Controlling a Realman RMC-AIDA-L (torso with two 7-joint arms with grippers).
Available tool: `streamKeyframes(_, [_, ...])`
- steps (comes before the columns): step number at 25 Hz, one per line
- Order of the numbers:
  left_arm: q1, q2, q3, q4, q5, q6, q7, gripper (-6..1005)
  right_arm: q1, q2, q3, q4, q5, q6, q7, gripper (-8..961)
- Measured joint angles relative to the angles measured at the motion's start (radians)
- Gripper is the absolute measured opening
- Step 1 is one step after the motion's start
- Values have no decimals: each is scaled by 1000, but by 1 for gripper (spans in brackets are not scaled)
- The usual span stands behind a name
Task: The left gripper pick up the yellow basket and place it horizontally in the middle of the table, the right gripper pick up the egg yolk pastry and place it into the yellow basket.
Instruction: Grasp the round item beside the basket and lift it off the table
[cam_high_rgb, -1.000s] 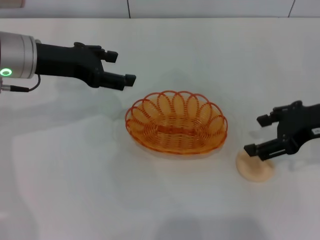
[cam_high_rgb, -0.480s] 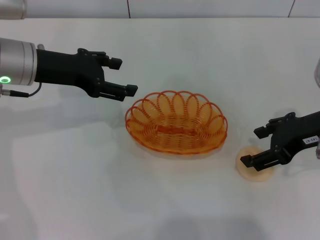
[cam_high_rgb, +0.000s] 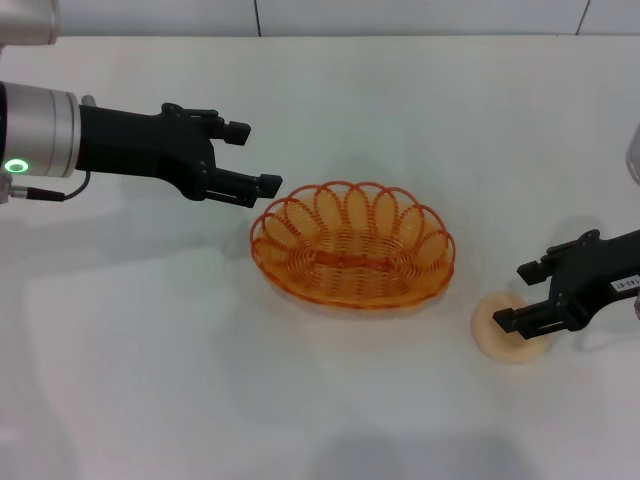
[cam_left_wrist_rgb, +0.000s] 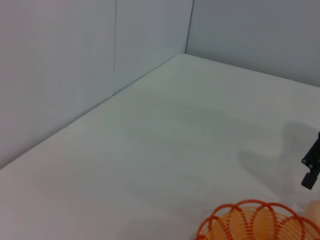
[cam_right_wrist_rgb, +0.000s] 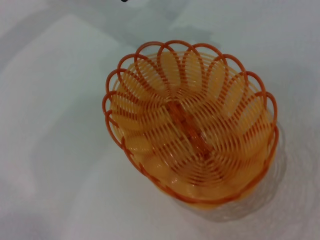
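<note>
part of the egg yolk pastry is hiding under our right gripper, whose fingers are closing over it. we are holding the left gripper spread open just beside the yellow basket, which is sitting mid-table.

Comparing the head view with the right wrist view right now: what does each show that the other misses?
Only the head view shows the left gripper, open and held beside the basket's left rim, the right gripper, open around the egg yolk pastry, and the pastry itself lying on the table to the right of the basket. The right wrist view adds only a closer look down into the yellow basket, showing its woven base with nothing in it. Both share the basket, upright on the white table.
</note>
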Motion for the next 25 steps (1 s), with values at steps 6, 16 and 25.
streamKeyframes(6, [3,0,-3,0,-19,2,0,884,0,0,-5,17,-2,6,1,666])
streamKeyframes(16, [6,0,-3,3,-25,4,-1,884,0,0,-28,33,-5,32,3,592])
streamKeyframes(25, [6,0,-6,3,-25,4,-1,885,1,0,-26,33,-12,25,4,431])
